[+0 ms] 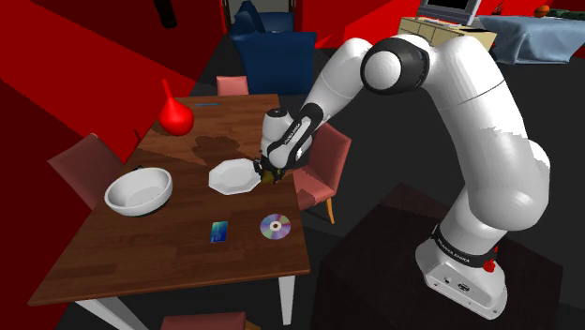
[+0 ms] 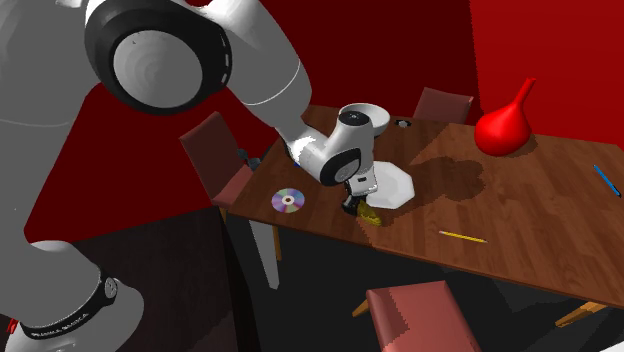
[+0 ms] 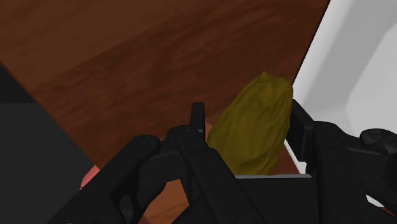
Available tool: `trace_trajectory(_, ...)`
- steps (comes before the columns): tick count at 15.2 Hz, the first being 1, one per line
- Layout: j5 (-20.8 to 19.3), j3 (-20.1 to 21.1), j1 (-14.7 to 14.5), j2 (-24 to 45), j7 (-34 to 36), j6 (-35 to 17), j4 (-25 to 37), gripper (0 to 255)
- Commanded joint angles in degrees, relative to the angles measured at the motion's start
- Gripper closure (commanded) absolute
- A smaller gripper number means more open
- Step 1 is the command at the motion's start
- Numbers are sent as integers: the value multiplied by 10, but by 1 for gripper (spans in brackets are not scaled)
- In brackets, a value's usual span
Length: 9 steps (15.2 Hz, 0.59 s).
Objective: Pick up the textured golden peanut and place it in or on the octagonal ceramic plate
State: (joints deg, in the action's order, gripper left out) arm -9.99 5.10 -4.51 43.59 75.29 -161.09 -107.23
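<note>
The golden-brown peanut (image 3: 254,124) lies on the wooden table (image 1: 169,253), right beside the rim of the white octagonal plate (image 3: 356,63). My black gripper (image 3: 248,116) stands down over it, and its two fingers (image 3: 198,121) press against the peanut's sides. In the second exterior view the gripper (image 2: 358,205) is low at the table's near edge, with the peanut (image 2: 370,213) showing under it and the plate (image 2: 395,185) just behind. In the shoulder view the gripper (image 1: 267,172) sits at the plate's (image 1: 232,176) right side.
A white bowl (image 1: 139,192), a CD (image 1: 275,226) and a small card (image 1: 219,231) lie on the table. A red vase (image 1: 175,115) stands at the far end. A yellow pencil (image 2: 462,237) lies nearby. A pink chair (image 1: 323,169) stands close under the arm.
</note>
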Motion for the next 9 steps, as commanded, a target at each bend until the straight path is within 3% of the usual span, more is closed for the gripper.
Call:
trace_trajectory(1, 0, 0, 0, 2, 0, -1, 0, 255)
trace_trajectory(9, 4, 6, 5, -33, -3, 22, -13, 255)
